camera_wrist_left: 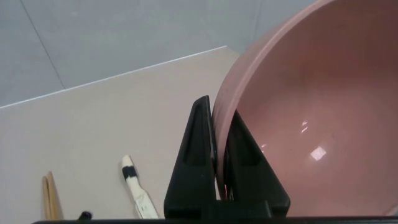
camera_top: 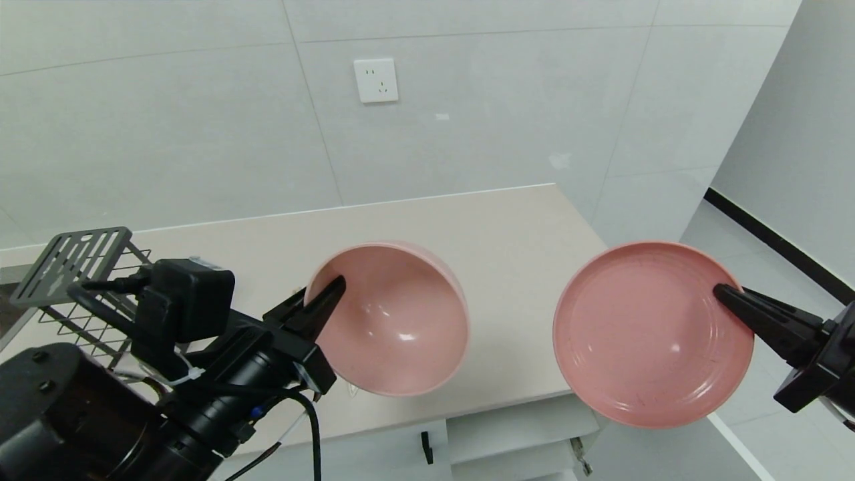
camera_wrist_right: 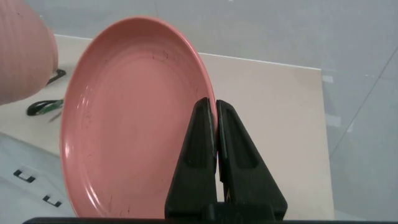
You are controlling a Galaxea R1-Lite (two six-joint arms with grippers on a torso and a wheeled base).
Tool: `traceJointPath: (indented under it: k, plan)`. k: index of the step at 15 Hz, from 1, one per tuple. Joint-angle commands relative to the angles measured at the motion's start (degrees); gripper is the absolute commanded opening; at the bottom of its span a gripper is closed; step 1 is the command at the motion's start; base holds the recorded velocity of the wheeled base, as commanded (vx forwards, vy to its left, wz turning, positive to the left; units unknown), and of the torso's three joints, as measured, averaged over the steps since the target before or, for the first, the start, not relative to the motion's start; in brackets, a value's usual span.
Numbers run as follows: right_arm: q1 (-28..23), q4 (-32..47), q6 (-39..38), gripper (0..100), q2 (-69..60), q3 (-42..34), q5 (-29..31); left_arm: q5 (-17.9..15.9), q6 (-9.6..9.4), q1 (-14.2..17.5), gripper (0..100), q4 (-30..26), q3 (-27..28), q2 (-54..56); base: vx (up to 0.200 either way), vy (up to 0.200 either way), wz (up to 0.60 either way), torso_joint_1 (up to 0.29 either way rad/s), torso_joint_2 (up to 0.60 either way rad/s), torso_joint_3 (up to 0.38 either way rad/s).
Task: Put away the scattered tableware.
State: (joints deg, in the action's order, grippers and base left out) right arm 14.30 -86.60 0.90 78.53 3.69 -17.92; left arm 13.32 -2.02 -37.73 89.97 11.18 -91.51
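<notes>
A pink bowl (camera_top: 394, 321) hangs tilted above the table, its hollow facing me. My left gripper (camera_top: 327, 294) is shut on its left rim; the left wrist view has the bowl (camera_wrist_left: 311, 124) clamped between the two black fingers (camera_wrist_left: 199, 149). A pink plate (camera_top: 648, 334) is held up past the table's right front corner, face toward me. My right gripper (camera_top: 725, 294) is shut on its right rim, and the right wrist view shows the plate (camera_wrist_right: 130, 118) edge pinched between the fingers (camera_wrist_right: 200, 143).
The beige table (camera_top: 507, 254) stands against a tiled wall. A black wire rack (camera_top: 80, 267) sits at its left end. On the tabletop lie a white utensil (camera_wrist_left: 138, 190) and wooden chopsticks (camera_wrist_left: 48, 196). A dark-handled utensil (camera_wrist_right: 43, 107) lies on the table near the chopsticks.
</notes>
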Motion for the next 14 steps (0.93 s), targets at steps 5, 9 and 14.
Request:
traceJointPath:
  k: [5, 9, 14]
  plan:
    - [0.2, -0.1, 4.5, 0, 0.8, -1.4, 0.0, 0.0, -0.17, -3.3, 0, 0.0, -1.8, 0.8, 0.000, 0.000, 0.00, 0.000, 0.00, 0.000]
    - [0.3, -0.3, 5.1, 0, 0.9, -2.1, 0.0, -0.1, -0.17, -3.9, 0, 0.0, -2.6, 0.5, 0.000, 0.000, 0.00, 0.000, 0.00, 0.000]
    - [0.6, -0.4, 5.4, 0, 1.1, -2.6, 0.0, -0.1, -0.17, -7.2, 0, 0.0, -4.9, -1.9, 0.000, 0.000, 0.00, -0.073, 0.15, 0.087]
